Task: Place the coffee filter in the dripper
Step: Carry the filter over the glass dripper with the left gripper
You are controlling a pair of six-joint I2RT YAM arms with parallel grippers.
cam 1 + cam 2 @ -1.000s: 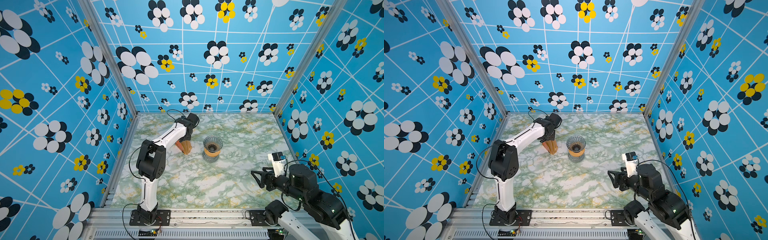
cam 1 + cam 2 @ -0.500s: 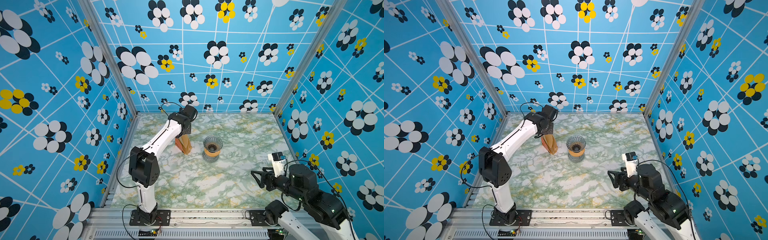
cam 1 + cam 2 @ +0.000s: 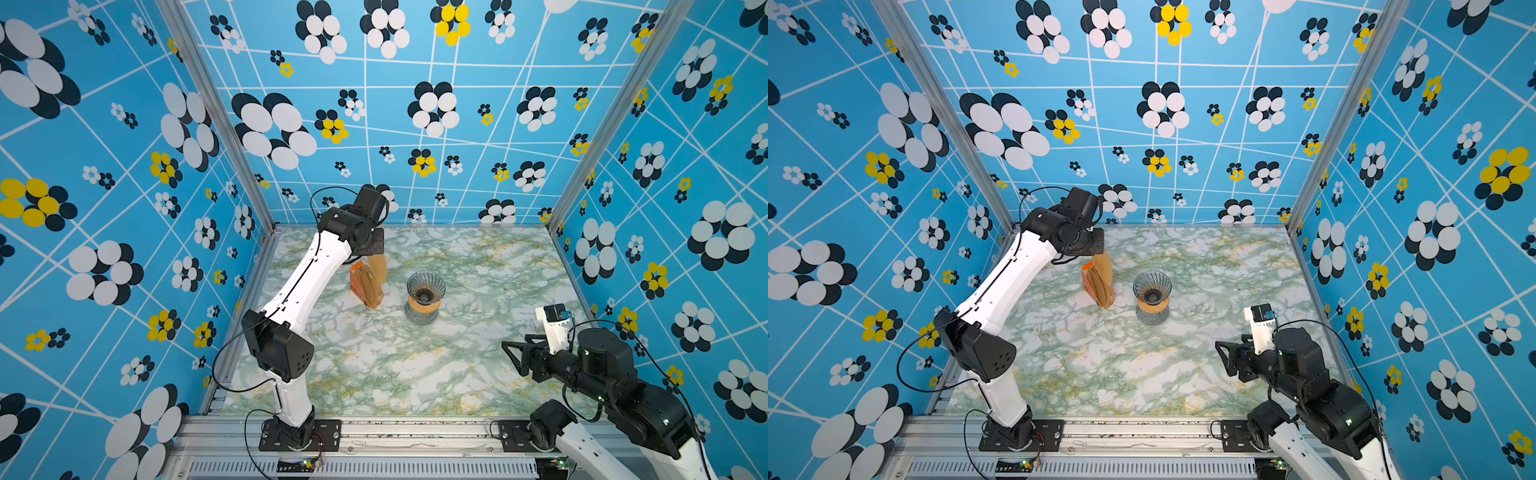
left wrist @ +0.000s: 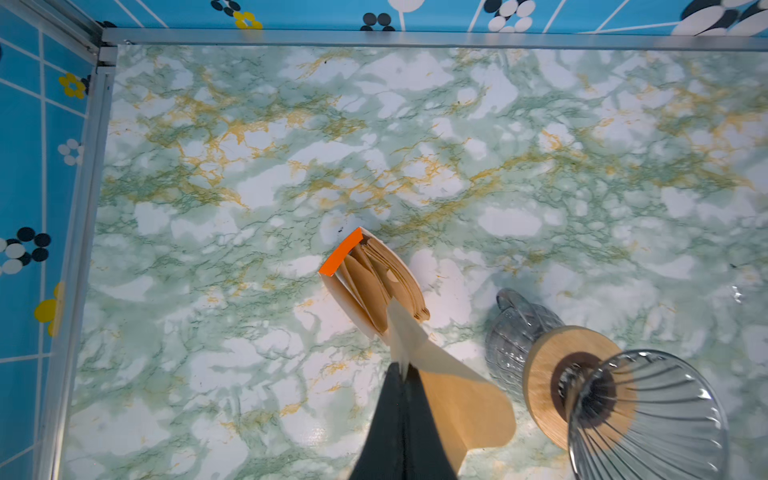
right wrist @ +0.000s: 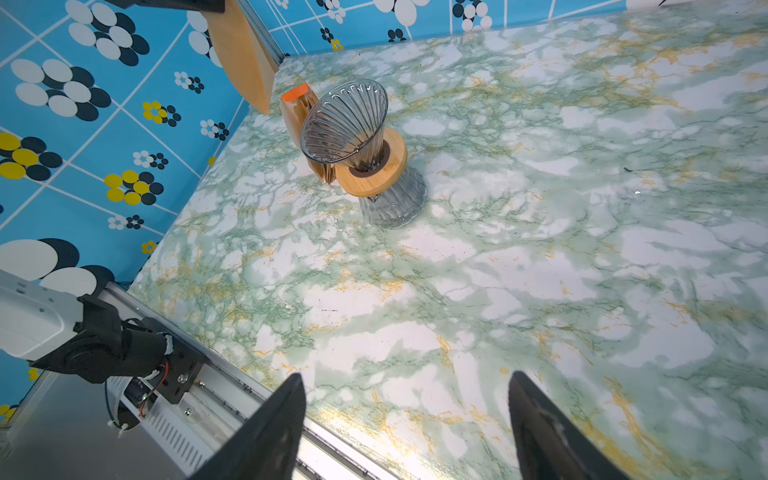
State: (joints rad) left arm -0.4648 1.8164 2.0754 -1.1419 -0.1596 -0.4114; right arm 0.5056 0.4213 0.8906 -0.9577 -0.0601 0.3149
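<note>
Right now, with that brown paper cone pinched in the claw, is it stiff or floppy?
Probably floppy: the coffee filter is thin paper, and its free edge curves beyond the shut left claw. Likely very light too, hanging from one pinched edge.

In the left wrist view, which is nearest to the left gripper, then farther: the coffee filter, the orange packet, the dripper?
1. coffee filter: pinched in the left gripper.
2. orange packet: on the table just beyond.
3. dripper: off to the side, on its wooden ring.
</note>
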